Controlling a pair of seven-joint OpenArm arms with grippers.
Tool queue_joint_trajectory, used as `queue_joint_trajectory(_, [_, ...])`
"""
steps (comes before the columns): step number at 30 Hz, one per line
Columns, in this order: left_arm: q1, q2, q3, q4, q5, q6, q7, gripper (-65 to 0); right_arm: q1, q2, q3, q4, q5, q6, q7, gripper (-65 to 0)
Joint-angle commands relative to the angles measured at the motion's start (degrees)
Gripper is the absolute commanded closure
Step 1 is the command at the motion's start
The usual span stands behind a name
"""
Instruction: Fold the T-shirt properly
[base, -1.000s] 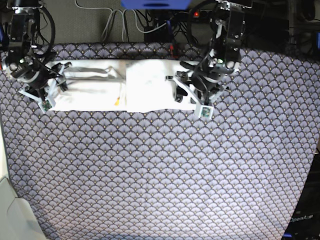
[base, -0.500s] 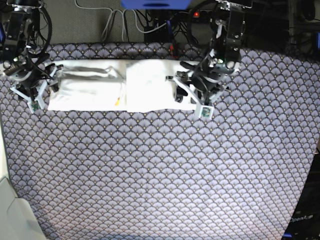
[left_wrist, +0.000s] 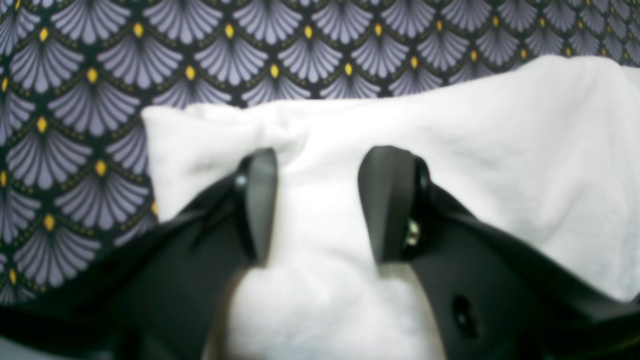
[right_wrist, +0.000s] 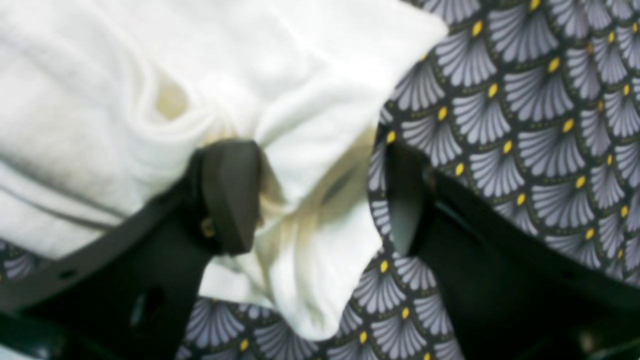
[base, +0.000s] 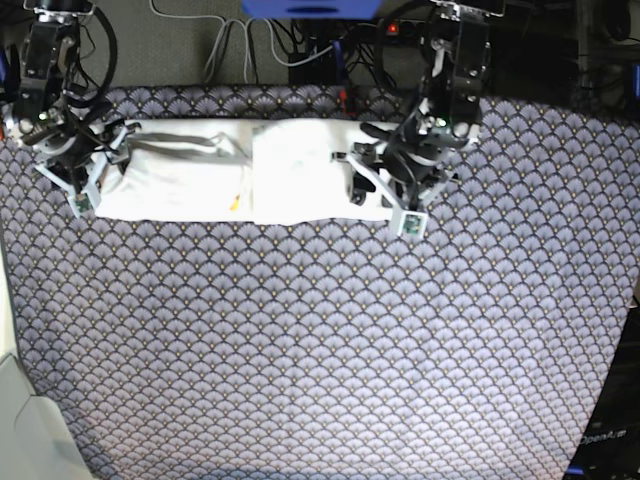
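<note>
T-shirt (right_wrist: 320, 115) between the wide-open right hand's (right_wrist: 320, 200) separated fingers.

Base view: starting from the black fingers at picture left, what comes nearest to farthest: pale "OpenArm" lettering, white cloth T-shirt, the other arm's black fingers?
1. White cloth T-shirt: directly beneath.
2. Other arm's black fingers: right of centre.
3. Pale "OpenArm" lettering: lower right corner.
</note>
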Motion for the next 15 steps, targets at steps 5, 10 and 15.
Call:
queue_joint_trajectory(5, [-0.30, 0.14, -0.17, 1.03, -0.09, -0.09, -0.51, -29.8, 1.80, 0.83, 0.36, -3.11, 0.19, 0.03, 0.28, -40.6])
queue_joint_trajectory(10, [-0.21, 0.14, -0.09, 2.09, -0.09, -0.09, -0.51, -29.8, 3.30, 0.74, 0.44, -5.48, 0.19, 0.03, 0.28, -40.6])
queue_joint_trajectory(15, [-0.12, 0.14, 0.00, 4.20, -0.09, 0.17, -0.51, -29.8, 2.95, 0.57, 0.44, -5.48, 0.19, 0.03, -0.07, -39.7])
